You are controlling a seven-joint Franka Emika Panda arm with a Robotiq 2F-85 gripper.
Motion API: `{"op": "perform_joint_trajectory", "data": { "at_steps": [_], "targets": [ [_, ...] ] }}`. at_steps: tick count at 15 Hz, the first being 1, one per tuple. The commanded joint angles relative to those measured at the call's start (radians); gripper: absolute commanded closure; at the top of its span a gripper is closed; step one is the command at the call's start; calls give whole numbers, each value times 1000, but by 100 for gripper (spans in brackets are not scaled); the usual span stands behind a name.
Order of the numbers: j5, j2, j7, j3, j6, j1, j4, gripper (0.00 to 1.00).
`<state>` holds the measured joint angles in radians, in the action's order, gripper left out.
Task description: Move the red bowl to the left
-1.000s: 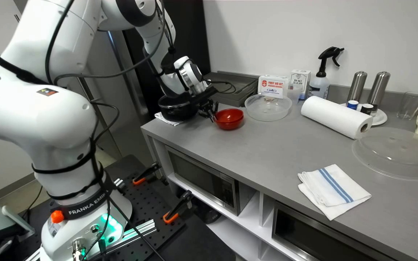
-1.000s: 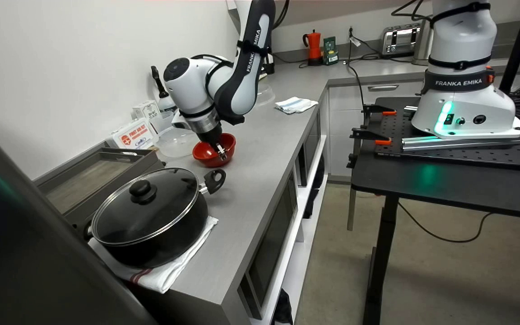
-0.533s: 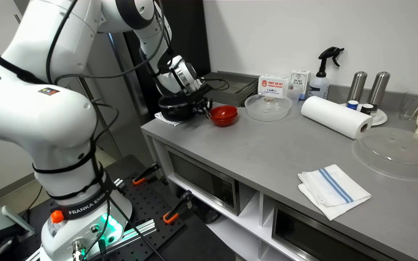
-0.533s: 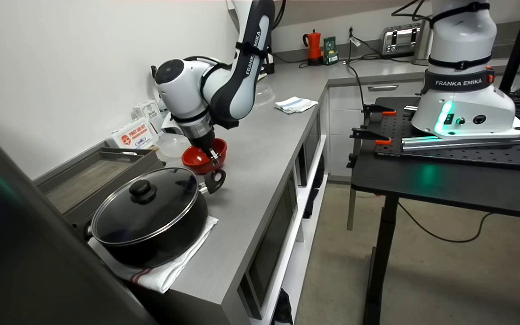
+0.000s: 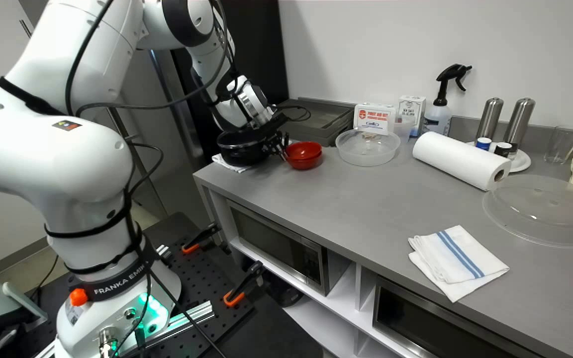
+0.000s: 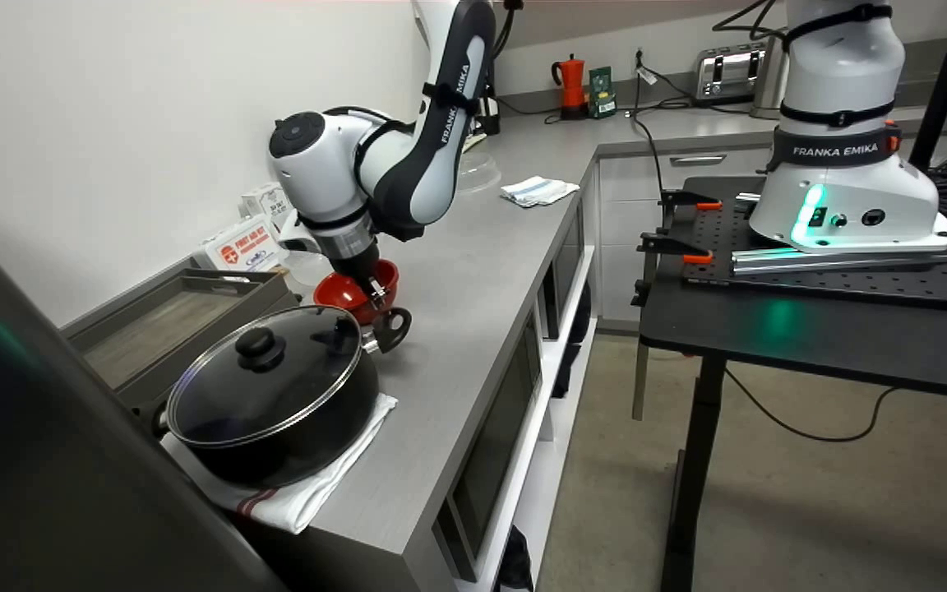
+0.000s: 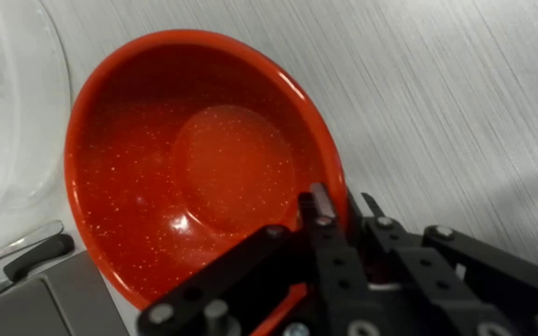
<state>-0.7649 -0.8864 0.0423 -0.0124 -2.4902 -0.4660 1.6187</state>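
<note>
The red bowl (image 5: 304,155) is glossy and round and sits on or just above the grey counter in both exterior views, beside the black lidded pot; I cannot tell whether it touches the counter. It also shows in an exterior view (image 6: 340,289), partly behind my gripper (image 6: 376,293) and the pot's handle. In the wrist view the bowl's inside (image 7: 222,168) is empty. My gripper (image 7: 343,205) is shut on the bowl's near rim, one finger inside the wall and one outside. Part of the rim is hidden under the fingers.
The black pot (image 6: 268,411) on a folded towel stands close to the bowl, its handle (image 6: 392,330) toward it. A grey tray (image 5: 316,124), a clear plastic lid (image 5: 367,149) and a first aid box (image 5: 373,117) are behind. A paper roll (image 5: 458,159) lies further along.
My gripper and the red bowl have moved together toward the black pot and away from the clear lid. The grip on the rim looks the same.
</note>
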Motion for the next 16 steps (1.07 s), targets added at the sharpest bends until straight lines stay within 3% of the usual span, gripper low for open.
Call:
{"op": "perform_joint_trajectory", "data": {
  "at_steps": [1, 16],
  "targets": [
    [-27, -49, 33, -16, 13, 4, -64, 97],
    [-41, -137, 146, -29, 23, -7, -217, 97]
  ]
}}
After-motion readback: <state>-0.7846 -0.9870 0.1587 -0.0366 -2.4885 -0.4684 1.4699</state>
